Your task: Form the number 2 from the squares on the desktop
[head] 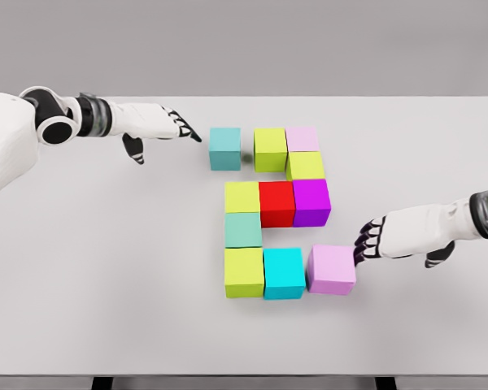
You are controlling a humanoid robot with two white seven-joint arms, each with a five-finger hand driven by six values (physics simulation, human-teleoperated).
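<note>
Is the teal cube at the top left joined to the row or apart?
Apart. A strip of table shows between the teal cube and the yellow-green cube beside it.

1. Eleven cubes lie on one white worktop [106, 268]
2. Four are yellow-green: top-row yellow-green cube [270, 149], right yellow-green cube [306, 165], middle-row yellow-green cube [241, 197], bottom yellow-green cube [244, 271]
3. Two are pale pink: top pink cube [302, 139], bottom pink cube [331, 269]
4. Two are muted teal: top teal cube [224, 148], left teal cube [243, 230]
5. One red cube [276, 203], one purple cube [311, 201], one bright cyan cube [284, 272]
6. Two robot hands: left hand [159, 126], right hand [394, 237]
</note>
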